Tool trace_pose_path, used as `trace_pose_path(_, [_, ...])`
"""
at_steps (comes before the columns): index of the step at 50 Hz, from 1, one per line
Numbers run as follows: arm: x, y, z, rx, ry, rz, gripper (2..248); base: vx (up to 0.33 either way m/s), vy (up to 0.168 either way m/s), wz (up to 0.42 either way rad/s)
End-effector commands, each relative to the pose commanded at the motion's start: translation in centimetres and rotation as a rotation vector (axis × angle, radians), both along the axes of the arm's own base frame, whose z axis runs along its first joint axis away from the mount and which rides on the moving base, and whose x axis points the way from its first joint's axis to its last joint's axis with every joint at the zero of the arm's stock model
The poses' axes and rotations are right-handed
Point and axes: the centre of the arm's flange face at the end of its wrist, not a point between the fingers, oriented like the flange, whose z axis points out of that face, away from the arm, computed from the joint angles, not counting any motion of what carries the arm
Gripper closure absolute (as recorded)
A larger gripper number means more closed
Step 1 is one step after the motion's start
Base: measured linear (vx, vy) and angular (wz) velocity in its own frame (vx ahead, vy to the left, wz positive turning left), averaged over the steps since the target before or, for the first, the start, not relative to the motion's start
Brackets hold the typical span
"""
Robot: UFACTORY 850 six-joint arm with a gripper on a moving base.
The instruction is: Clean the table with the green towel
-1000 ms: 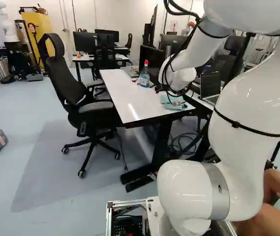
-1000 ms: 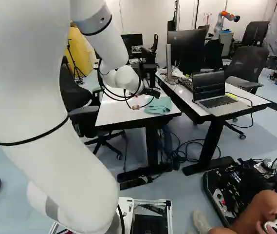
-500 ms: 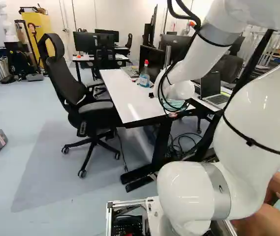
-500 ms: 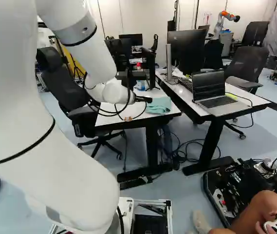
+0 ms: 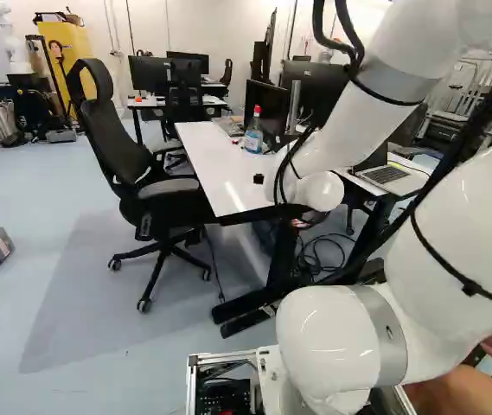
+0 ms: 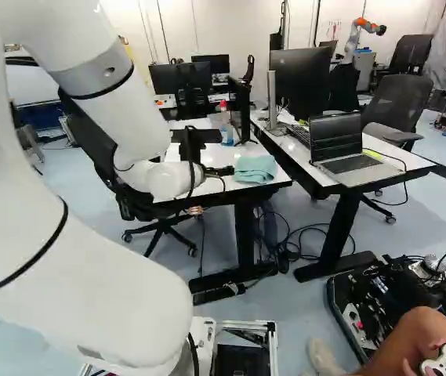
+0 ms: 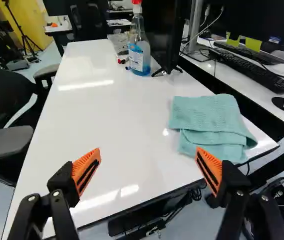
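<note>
While my end effector [image 7: 148, 151] stands wide open and empty, the folded green towel [image 7: 211, 120] lies ahead, near a corner of the white surface [image 7: 107, 115]; it looks light and limp, so I'd pinch it mid-fold.

the back wall [image 6: 230, 31] is white, the floor [image 5: 55, 216] pale blue-grey. toward the left of the left base view a black chair [image 5: 111, 130] stands on castors, with a yellow cabinet [image 5: 78, 43] far behind it. in the right base view, a white desk [image 6: 417, 163] holds an open laptop [image 6: 335, 137] and a monitor [image 6: 301, 78]; black cables [image 6: 289, 254] lie on the floor.
</note>
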Motion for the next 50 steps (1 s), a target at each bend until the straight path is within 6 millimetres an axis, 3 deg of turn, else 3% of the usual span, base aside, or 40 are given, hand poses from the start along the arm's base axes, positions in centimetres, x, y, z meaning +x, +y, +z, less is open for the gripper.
trace_pose_path(24, [-4.2, 1.4, -1.8, -0.004, -0.065, 0.041, 3, 0.000, 0.000, 0.000])
trace_pose_path(50, [-6.2, 1.9, -2.7, -0.004, -0.097, 0.060, 3, 0.000, 0.000, 0.000])
